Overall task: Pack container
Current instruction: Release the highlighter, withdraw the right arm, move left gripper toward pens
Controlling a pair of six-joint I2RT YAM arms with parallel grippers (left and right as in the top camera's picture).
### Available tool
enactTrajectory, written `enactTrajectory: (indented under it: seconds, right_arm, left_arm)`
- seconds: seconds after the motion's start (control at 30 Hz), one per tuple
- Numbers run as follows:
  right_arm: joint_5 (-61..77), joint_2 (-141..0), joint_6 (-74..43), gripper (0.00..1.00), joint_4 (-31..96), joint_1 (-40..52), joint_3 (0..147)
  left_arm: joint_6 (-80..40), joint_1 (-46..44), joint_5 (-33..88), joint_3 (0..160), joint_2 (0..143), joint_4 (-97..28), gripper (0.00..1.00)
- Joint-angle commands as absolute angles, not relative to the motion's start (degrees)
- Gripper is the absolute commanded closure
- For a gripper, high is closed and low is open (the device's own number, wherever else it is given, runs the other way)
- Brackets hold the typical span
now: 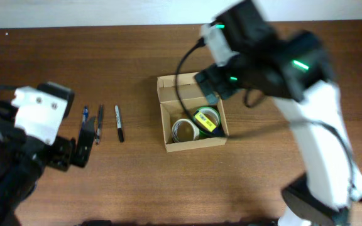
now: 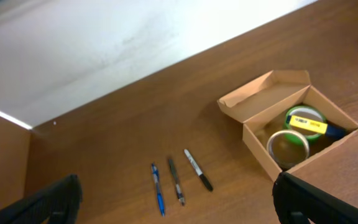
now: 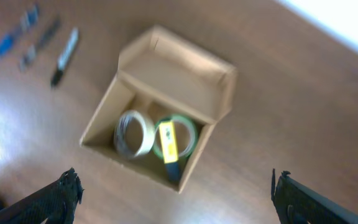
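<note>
Now, the container [image 1: 193, 145]: it sits near the middle of the table [image 1: 131, 56], its flap lid [image 2: 269, 93] folded back and the top open.
Contents: a cream tape roll [image 1: 184, 130] and a green tape roll [image 1: 210, 113] lie side by side inside, with a yellow marker [image 1: 205, 121] resting across the green one.
Right gripper [image 3: 176, 176]: your jaws stand wide apart above the box with nothing between them.
Left gripper [image 2: 176, 178]: also spread wide and empty, hovering high beside the pens, well apart from the box.
Loose items: a blue pen [image 2: 158, 196], a dark pen [image 2: 176, 182] and a black marker [image 2: 197, 169] lie close together on the table to the left.
Progress, as a judgement: packing looks partly done, since three pieces are not yet in.
Risk, crowded pens: the blue and dark pens lie just beside each other, so closing on one may nudge or drag its neighbour, or pinch both.
Risk, thin grasp: the pens lie flat, so if you come down too high the fingers may shut on air, and too low they may scrape the wood.
Risk, box shift: it looks light, so brushing a wall with your right arm could slide or tip it.
Risk, lid: the marker sits on top of the roll and may block the flap from closing flat.
Risk, collision: both arms heading to the box at once could meet above it.
</note>
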State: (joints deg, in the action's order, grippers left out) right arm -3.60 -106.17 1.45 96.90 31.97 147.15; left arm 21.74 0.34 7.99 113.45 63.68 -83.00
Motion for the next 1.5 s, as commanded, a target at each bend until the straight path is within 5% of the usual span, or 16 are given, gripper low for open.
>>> enactTrajectory:
  seconds: [0.0, 0.4, 0.8, 1.17, 1.47]
  right_arm:
    - [-10.59, -101.06, -3.49, 0.01, 97.32, 31.86, 148.81]
    - [-35.11, -81.19, -12.23, 0.01, 97.32, 31.86, 148.79]
    - [-54.96, -68.03, -32.49, 0.01, 97.32, 27.99, 139.15]
    - [-36.29, -69.04, -31.66, 0.01, 97.30, 4.82, 116.81]
    - [-13.45, -78.22, -18.04, 0.01, 90.19, -20.16, 101.10]
  left_arm:
    - [22.61, -0.01, 5.19, 113.10, 67.26, -82.94, 0.01]
    - [22.59, 0.16, -1.17, 99.57, 73.06, -77.19, 0.00]
    - [20.18, 8.75, 5.69, 78.30, 73.06, -63.13, 0.00]
    - [20.21, 10.52, 8.16, 76.12, 70.57, -59.96, 0.00]
    - [20.23, 10.52, 7.49, 76.12, 67.07, -59.77, 0.01]
